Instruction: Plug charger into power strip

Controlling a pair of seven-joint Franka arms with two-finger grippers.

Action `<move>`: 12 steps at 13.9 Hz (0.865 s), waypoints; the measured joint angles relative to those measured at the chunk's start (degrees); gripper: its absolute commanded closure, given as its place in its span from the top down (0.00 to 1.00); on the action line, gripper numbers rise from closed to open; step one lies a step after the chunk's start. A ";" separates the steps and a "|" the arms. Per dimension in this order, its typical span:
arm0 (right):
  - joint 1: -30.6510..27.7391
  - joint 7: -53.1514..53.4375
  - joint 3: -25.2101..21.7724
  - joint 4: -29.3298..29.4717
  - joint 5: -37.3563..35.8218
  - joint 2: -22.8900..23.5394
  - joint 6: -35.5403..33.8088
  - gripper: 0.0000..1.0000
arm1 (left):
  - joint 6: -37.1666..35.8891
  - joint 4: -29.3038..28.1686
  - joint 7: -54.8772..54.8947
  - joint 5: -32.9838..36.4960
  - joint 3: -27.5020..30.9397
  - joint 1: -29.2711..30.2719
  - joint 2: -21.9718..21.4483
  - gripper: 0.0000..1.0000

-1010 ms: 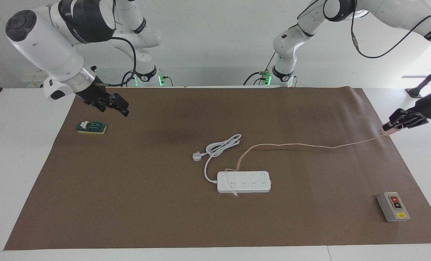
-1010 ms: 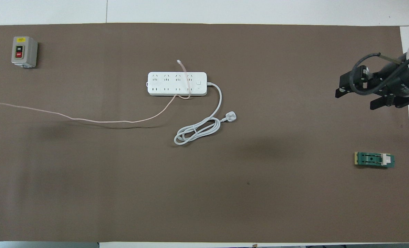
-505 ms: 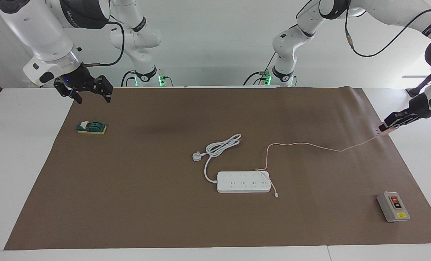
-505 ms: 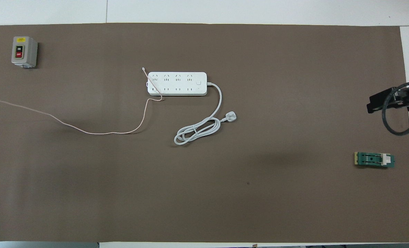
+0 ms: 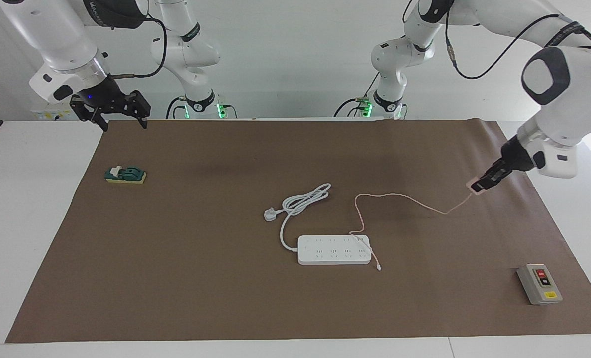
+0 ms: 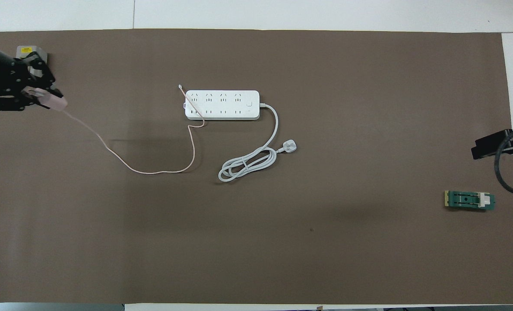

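The white power strip (image 5: 334, 249) (image 6: 222, 105) lies flat at mid-table, outlets up. My left gripper (image 5: 482, 184) (image 6: 45, 97) is shut on the pale-pink charger (image 5: 474, 188) (image 6: 58, 103) and holds it in the air over the mat toward the left arm's end. The thin pink cable (image 5: 405, 198) (image 6: 122, 159) trails from it over the mat and crosses one end of the strip, its tip (image 5: 379, 269) lying beside that end. My right gripper (image 5: 123, 123) (image 6: 492, 147) is open and empty, raised over the mat's edge at the right arm's end.
The strip's thick white cord and white plug (image 5: 269, 215) (image 6: 289, 147) lie coiled nearer to the robots than the strip. A grey switch box (image 5: 539, 283) (image 6: 25, 51) stands at the left arm's end. A small green part (image 5: 125, 175) (image 6: 469, 200) lies at the right arm's end.
My left gripper has carried the charger in from the mat's end toward the strip, dragging the cable into a tighter loop. My right gripper has turned and drawn back toward the robots.
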 measured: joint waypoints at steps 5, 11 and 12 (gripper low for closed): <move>-0.73 0.00 0.23 -1.54 -0.01 -1.13 1.52 1.00 | 7.31 -0.10 -28.64 3.79 0.09 -10.66 2.51 0.00; -0.77 0.07 0.25 -1.87 -0.01 -1.12 3.84 1.00 | 3.02 0.01 -14.49 7.34 2.09 -6.53 1.92 0.00; -0.77 0.08 0.26 -2.09 -0.01 -1.10 3.84 1.00 | 0.88 0.04 -8.85 7.40 2.39 -4.00 0.87 0.00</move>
